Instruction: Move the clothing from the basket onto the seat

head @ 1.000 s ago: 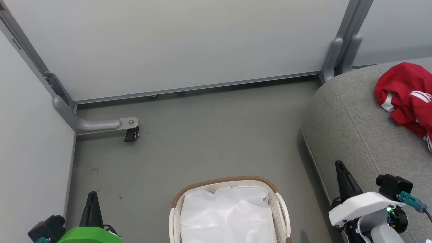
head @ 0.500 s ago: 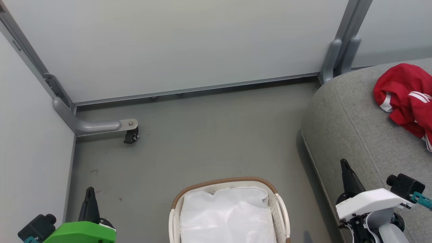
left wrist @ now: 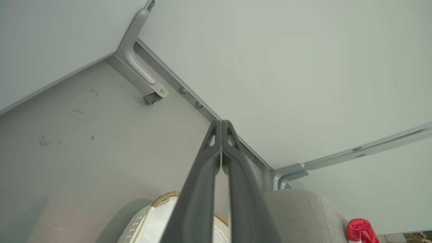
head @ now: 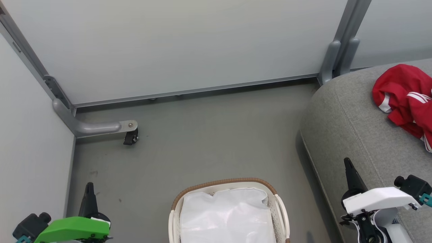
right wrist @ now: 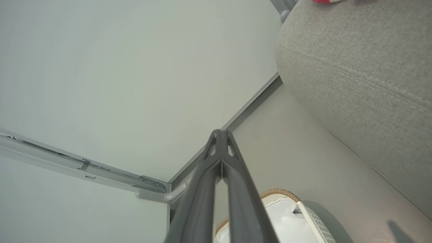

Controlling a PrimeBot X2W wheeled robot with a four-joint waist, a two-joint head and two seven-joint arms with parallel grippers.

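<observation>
Both closed, empty: left hand (head: 89,187), right hand (head: 346,163) | striped clothing (head: 403,92) on seat (head: 347,128) | basket (head: 222,181): liner (head: 226,216)

Woven grey cloth seat (head: 351,128), perforated plastic basket (head: 280,216), matt floor (head: 209,135)

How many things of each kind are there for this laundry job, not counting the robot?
Basket: 1
Liner sheet: 1
Seat: 1
Red clothing heap: 1
Total: 4
</observation>
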